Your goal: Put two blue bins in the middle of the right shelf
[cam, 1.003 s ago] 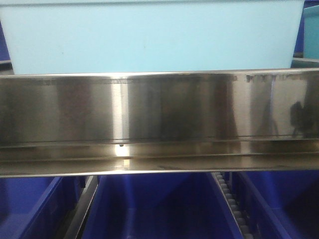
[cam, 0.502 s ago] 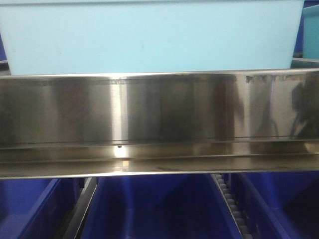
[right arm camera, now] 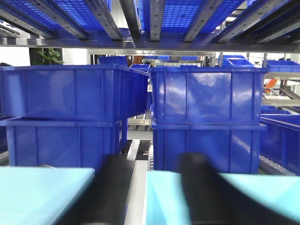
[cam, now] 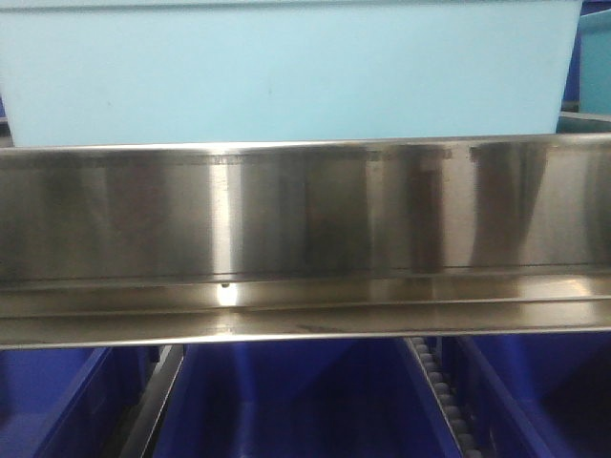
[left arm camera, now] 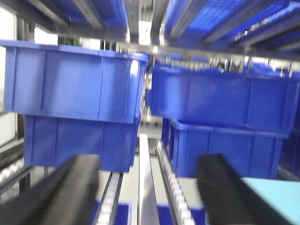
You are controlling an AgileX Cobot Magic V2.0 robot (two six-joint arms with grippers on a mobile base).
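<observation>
Front view: a pale blue bin [cam: 286,72] sits just above and behind the steel shelf rail [cam: 305,239], with dark blue crates [cam: 305,401] below the rail.

Left wrist view: the left tool [left arm camera: 147,161] is spread wide and grips nothing. A pale bin corner [left arm camera: 272,197] lies low, just beside one finger [left arm camera: 225,187]. Stacked dark crates [left arm camera: 75,84] stand ahead of the tool.

Right wrist view: the right tool [right arm camera: 154,161] is also spread. The first pale bin [right arm camera: 42,197] lies outside one finger. The second pale bin [right arm camera: 164,201] lies between the fingers and passes under the other. Whether they touch it, I cannot tell.
</observation>
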